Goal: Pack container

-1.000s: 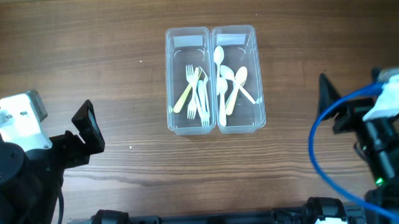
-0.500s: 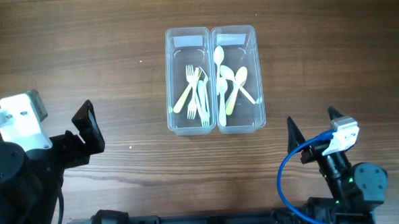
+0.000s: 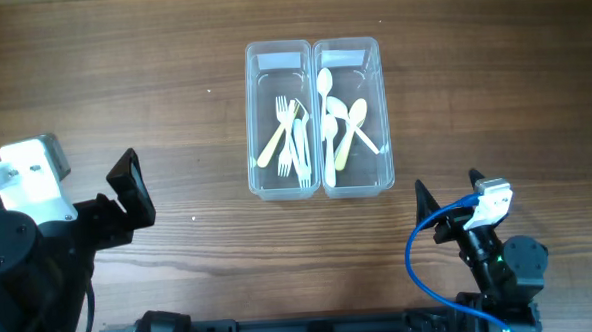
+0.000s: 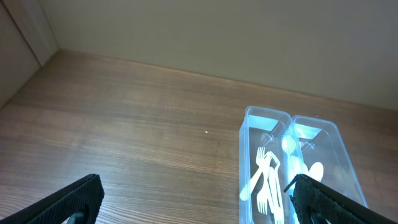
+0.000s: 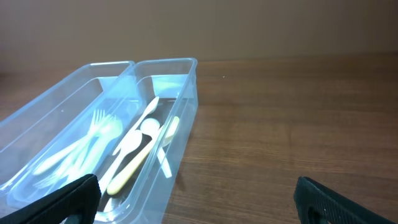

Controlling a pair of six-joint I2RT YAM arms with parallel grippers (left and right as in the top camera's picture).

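Overhead, the container (image 3: 320, 185) lies at the table's (image 3: 122, 73) 12 o'clock, forks (image 3: 291, 136) in its left tub, spoons (image 3: 340, 124) in its right. The left gripper (image 4: 196, 196) at 8 o'clock and the right gripper (image 3: 445, 183) at 5 o'clock both gape wide, holding nothing.

Nothing legible: no text, label, brand, number or sign can be read in any of my three views. The whitish strips (image 3: 280, 59) at one end of the container (image 3: 251, 118) are too small for me to tell whether they carry print.
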